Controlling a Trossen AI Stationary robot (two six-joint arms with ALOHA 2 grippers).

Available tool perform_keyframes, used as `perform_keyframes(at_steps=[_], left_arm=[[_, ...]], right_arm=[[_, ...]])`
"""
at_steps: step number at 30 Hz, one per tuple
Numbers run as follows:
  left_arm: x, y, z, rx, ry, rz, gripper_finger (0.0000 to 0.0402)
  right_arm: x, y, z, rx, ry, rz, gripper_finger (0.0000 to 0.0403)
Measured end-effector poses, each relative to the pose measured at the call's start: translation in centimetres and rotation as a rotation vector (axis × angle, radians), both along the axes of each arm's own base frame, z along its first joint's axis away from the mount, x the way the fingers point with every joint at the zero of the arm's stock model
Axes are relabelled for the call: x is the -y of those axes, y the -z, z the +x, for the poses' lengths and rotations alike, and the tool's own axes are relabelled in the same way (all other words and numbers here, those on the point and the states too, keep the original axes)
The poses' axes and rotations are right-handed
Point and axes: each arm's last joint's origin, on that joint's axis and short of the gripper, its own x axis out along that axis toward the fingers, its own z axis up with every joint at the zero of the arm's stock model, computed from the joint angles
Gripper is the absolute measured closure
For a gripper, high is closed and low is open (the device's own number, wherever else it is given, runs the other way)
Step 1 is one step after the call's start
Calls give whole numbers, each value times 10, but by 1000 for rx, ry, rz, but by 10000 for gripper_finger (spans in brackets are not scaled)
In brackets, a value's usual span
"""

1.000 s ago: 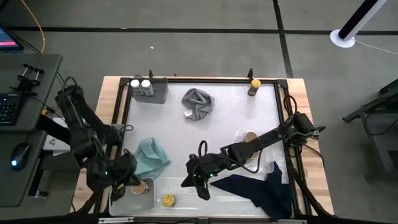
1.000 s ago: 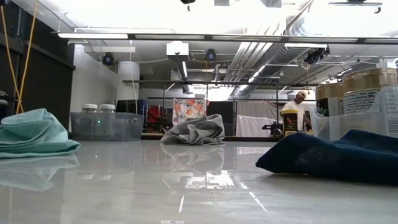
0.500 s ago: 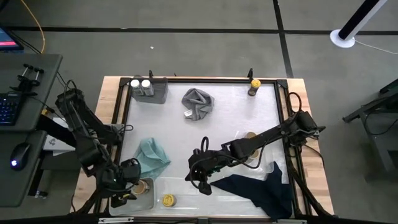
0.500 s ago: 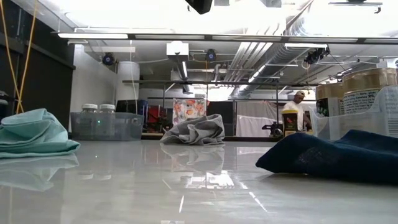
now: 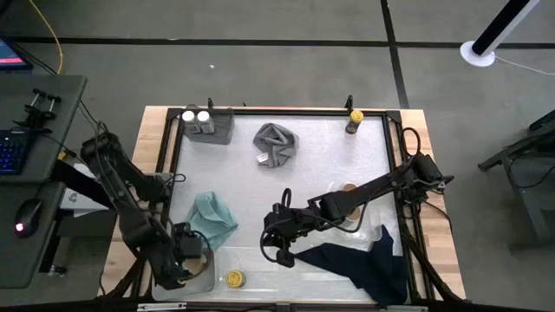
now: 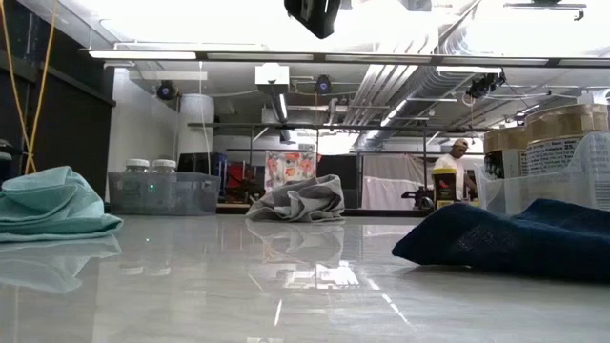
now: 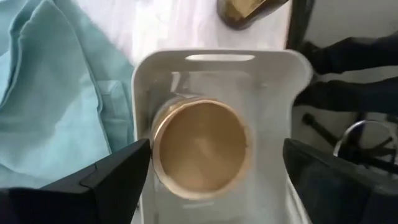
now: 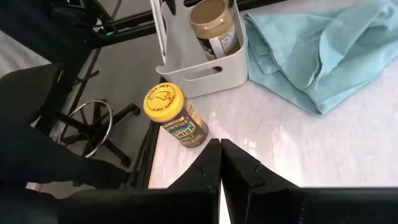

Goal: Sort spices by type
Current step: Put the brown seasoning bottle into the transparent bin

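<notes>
A tan-topped spice jar (image 7: 199,146) stands upright on its base in the white tray (image 7: 217,57) at the table's near left corner. My left gripper (image 7: 216,148) hovers over it, open, one finger on either side of the jar and apart from it. A yellow-capped jar (image 8: 171,115) stands on the table just right of that tray (image 5: 234,278). My right gripper (image 8: 219,155) is shut and empty. It hangs above the table's near middle (image 5: 280,253), beside the navy cloth (image 5: 355,260).
At the far left a grey tray (image 5: 221,128) holds two white-capped jars (image 5: 196,116). Another yellow-capped jar (image 5: 355,120) stands at the far right. The grey cloth (image 5: 276,143), the teal cloth (image 5: 212,218) and a clear tray with tan-topped jars (image 6: 562,124) lie between.
My left gripper has opened and come down over the tan-topped jar, which stays upright in the white tray. That arm has shifted a little toward the near edge. My right gripper, still shut, has come down a little into the low view.
</notes>
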Motion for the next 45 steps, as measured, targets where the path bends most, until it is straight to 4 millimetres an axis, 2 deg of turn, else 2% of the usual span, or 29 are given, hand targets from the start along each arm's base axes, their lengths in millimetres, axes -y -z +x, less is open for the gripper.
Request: perform_keyframes(at_steps=[7, 14, 17, 19, 22, 26, 30, 33, 36, 39, 45], left_arm=[[11, 22, 5, -48, 16, 81, 48], [15, 33, 9, -51, 1, 130, 50], [15, 33, 9, -52, 1, 130, 70], [14, 31, 8, -48, 0, 124, 103], [11, 23, 6, -35, 0, 97, 166], [0, 0, -1, 13, 0, 21, 166], [-22, -35, -10, 116, -23, -85, 166], [-44, -65, -9, 288, -111, -106, 166], [-66, -89, 4, 469, -175, -25, 166], [-84, -103, 30, 563, -155, 75, 166], [-107, -97, 104, 695, -80, 206, 166]], right_arm=[[1, 1, -1, -12, 1, -5, 403], [1, 1, -1, -15, 0, -5, 403], [1, 1, -1, -15, 0, -5, 403], [1, 1, -1, -15, 0, -5, 403], [1, -1, -2, -13, 0, -5, 403], [3, -14, -7, 14, 0, 7, 403], [9, -45, -23, 81, 11, 28, 403], [12, -73, -43, 131, 58, 5, 403], [14, -95, -68, 151, 120, -33, 403], [16, -113, -95, 154, 200, -62, 403], [22, -146, -143, 235, 398, -112, 403]])
